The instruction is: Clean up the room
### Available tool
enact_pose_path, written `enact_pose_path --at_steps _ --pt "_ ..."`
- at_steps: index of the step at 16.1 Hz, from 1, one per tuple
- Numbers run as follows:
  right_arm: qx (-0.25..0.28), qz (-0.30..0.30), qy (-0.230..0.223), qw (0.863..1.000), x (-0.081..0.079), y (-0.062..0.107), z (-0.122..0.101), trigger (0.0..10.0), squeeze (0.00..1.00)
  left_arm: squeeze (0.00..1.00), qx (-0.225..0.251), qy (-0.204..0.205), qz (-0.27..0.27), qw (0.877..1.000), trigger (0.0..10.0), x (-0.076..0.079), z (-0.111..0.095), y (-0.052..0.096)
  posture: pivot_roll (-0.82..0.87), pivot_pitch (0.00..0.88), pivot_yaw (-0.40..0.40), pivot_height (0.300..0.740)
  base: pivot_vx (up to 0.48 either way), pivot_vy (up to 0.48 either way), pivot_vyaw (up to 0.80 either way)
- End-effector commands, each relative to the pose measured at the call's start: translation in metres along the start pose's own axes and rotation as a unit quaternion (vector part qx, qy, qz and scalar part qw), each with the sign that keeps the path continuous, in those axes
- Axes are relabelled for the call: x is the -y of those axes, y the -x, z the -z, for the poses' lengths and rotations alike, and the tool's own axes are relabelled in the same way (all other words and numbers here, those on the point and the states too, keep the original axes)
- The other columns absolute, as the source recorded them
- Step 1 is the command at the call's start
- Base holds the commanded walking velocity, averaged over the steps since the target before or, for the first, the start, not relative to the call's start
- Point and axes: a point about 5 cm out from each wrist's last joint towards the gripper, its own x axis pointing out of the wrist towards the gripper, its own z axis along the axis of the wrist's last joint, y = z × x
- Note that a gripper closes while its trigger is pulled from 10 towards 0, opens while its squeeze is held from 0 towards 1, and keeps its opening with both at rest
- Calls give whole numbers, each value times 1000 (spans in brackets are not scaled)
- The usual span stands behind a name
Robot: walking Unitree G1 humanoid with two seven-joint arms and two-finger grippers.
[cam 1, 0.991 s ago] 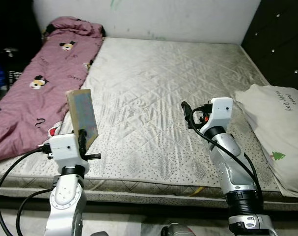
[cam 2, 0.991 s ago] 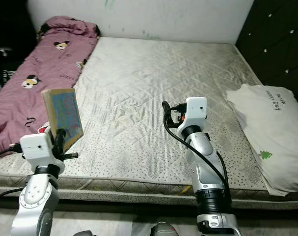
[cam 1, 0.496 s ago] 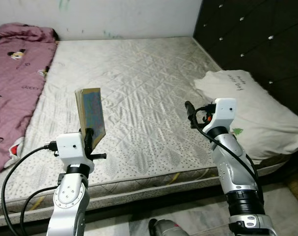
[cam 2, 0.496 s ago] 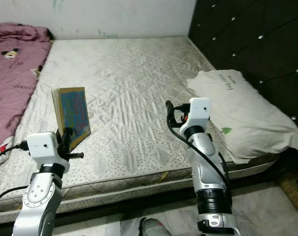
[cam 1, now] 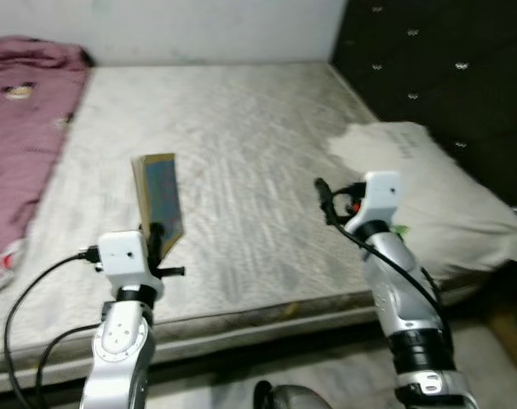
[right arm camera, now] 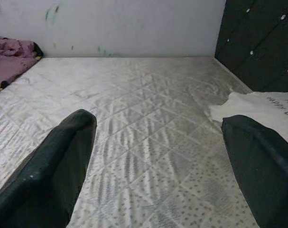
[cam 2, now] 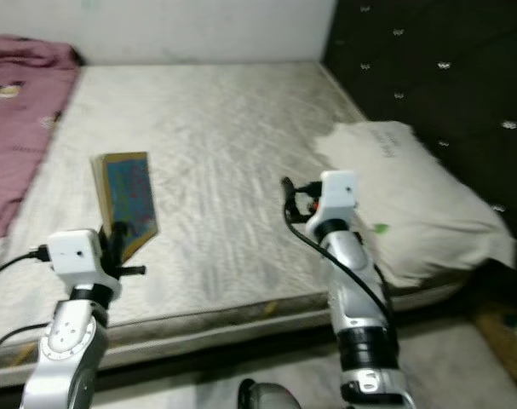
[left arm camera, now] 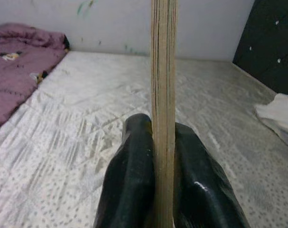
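Book [cam 1: 159, 203] stands upright in the left pincer [cam 1: 158, 240] over the bed [cam 1: 241, 128] near its edge; right pincer [cam 1: 323, 192] hovers beside the pillow [cam 1: 428, 196]. Left wrist: fingers [left arm camera: 134, 175] clamp the book's edge. Right wrist: fingers [right arm camera: 58, 161] wide, nothing held, open mattress ahead. Tidying looks barely begun; book unplaced, blanket [cam 1: 20, 128] rumpled

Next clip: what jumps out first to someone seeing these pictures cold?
The book, held upright in the left claw, fingers clamped on either side of its pages, above the near edge of the bare mattress. The right claw is raised over the same edge, wide open and empty. A white pillow lies by the dark headboard on the right, a pink blanket along the left.
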Motion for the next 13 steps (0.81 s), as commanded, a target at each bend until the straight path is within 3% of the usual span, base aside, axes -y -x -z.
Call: enact_pose_path --at_steps 1,11,13 --pt "6 2 3 1000 3 -2 -4 10000 0 0 28 3 3 1000 10000 1 -11 -1 -48 8 -18 740 0 -390 0" --pt "7 -3 9 1000 3 -3 -4 10000 0 0 31 2 6 1000 10000 2 -12 -3 -50 0 -19 740 0 -376 0" --pt "8 -4 11 1000 3 -4 -4 10000 0 0 41 0 -3 999 10000 1 -13 -3 -49 0 -21 740 0 0 0"
